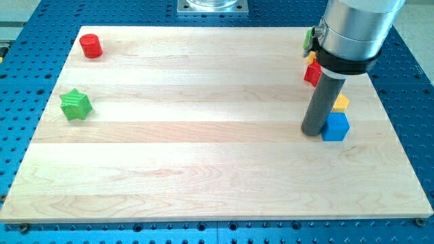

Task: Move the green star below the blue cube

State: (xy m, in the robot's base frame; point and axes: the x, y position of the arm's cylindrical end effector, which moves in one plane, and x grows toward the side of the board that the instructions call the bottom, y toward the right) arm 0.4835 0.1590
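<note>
The green star (75,104) lies near the view's left edge of the wooden board. The blue cube (335,126) sits far to the view's right. My tip (313,131) rests on the board right against the blue cube's left side, far from the green star.
A red cylinder (91,46) stands at the view's top left. A yellow block (340,103) sits just above the blue cube. A red block (312,74), a small yellow piece (311,59) and a green block (307,38) are partly hidden behind the arm at the top right. The board (203,169) lies on a blue perforated table.
</note>
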